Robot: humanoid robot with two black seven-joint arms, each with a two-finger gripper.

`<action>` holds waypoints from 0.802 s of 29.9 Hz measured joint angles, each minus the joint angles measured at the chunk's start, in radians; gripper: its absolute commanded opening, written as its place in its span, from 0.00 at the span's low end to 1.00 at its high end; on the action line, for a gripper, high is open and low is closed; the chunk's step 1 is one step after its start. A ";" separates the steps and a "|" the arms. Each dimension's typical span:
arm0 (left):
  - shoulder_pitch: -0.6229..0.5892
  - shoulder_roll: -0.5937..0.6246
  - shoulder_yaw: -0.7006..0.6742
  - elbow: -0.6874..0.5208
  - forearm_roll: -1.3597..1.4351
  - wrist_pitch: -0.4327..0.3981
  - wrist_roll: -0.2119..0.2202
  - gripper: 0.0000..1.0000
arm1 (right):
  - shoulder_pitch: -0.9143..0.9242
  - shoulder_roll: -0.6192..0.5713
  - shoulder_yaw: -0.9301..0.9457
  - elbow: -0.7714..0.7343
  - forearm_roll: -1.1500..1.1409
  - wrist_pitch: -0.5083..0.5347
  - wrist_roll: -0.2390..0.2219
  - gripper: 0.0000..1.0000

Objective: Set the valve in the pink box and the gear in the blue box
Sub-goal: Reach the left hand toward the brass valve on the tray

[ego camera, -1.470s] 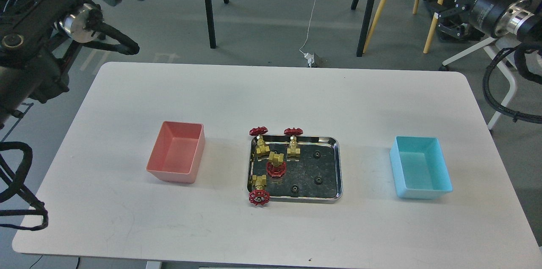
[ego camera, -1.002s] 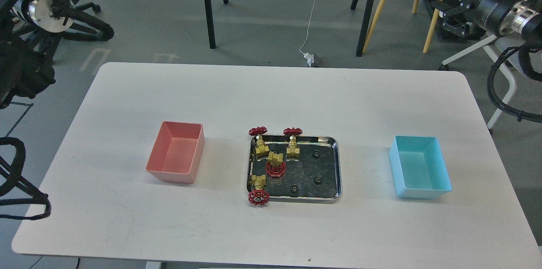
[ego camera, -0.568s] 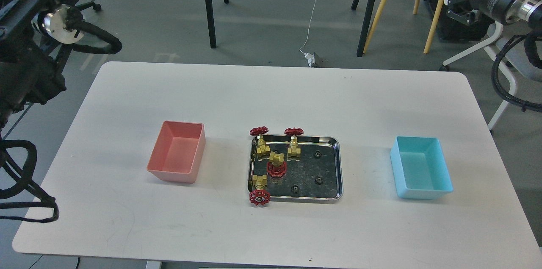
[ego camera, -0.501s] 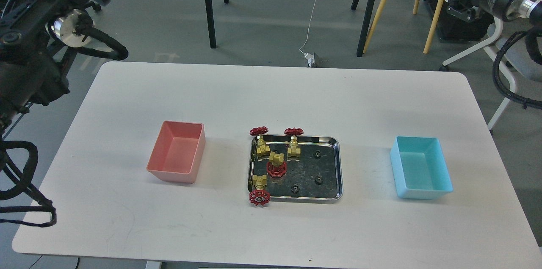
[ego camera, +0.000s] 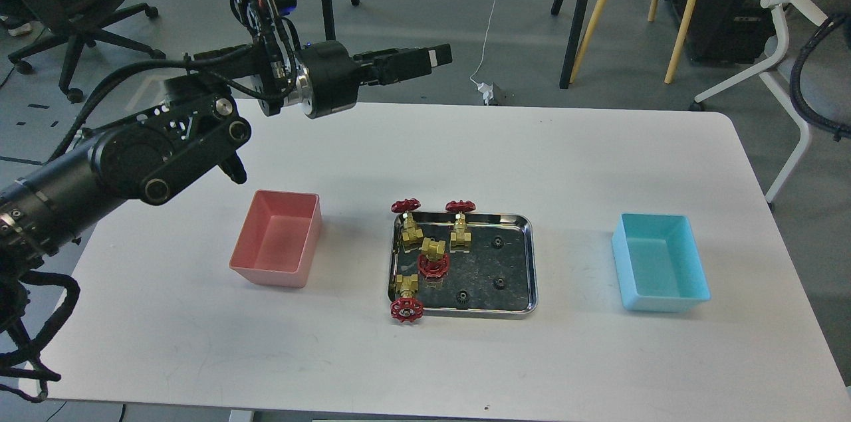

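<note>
Steel tray (ego camera: pixel 528 262) of valves (ego camera: pixel 433 257) between pink box (ego camera: pixel 276 246) and blue box (ego camera: pixel 659 262).

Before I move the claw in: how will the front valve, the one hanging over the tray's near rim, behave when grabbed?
The front valve looks rigid, brass and metal, probably heavy for its size. Its red handwheel overhangs the steel tray rim, so a nudge may tip or pivot it. The shiny tray likely lets it slide.

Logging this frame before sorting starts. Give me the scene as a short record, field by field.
valves: four, all at the steel tray, left half
gears: three visible, tray's right half
pink box: empty, left of tray
blue box: empty, right of tray
left gripper: raised beyond the table's far edge, holding nothing
right gripper: top right corner, unclear
</note>
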State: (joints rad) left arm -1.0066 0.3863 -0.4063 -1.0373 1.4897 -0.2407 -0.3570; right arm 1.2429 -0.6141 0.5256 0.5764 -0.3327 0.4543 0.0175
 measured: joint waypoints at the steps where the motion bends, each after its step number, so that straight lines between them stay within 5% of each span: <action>1: 0.009 -0.001 0.025 -0.009 0.040 0.034 -0.014 0.99 | 0.004 -0.001 0.000 -0.003 0.000 0.000 0.000 0.99; 6: 0.036 -0.003 0.172 -0.033 0.174 0.200 -0.062 0.99 | 0.012 -0.006 -0.001 -0.009 0.000 0.003 -0.002 0.99; 15: 0.134 -0.004 0.363 0.015 0.402 0.489 -0.080 0.99 | 0.030 -0.006 -0.017 -0.012 -0.002 0.001 -0.005 0.99; 24: 0.190 -0.101 0.369 0.184 0.468 0.580 -0.088 0.99 | 0.051 -0.013 -0.046 -0.020 -0.002 -0.005 -0.006 0.99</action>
State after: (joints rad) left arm -0.8167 0.2858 -0.0368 -0.8529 1.9576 0.3392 -0.4452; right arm 1.2941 -0.6275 0.4794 0.5562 -0.3345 0.4496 0.0112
